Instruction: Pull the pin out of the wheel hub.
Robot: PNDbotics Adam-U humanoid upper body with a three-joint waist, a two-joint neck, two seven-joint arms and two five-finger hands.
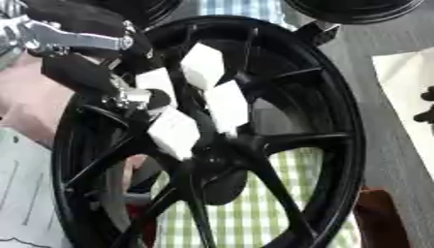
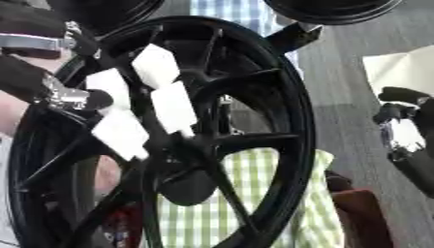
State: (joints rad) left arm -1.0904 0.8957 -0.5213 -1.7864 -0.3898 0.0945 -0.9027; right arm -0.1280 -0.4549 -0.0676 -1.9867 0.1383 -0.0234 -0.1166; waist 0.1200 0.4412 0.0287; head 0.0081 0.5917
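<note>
Green-checked cloth [image 1: 246, 213] covers the surface at the bottom of the frame, with grey flooring to the right. Lying flat over it, the black wheel hub [image 1: 335, 145] fills the middle of the frame, white pin heads standing near its centre. The pin itself is in plain view, one of the white-headed pieces near the centre. At upper left the left hand [image 1: 93, 77] has its fingers spread apart, one tip at the leftmost white block. A sideways tug could turn the wheel. The right hand [image 2: 405, 131] hangs at the right edge, touching nothing; its opening I cannot tell.
</note>
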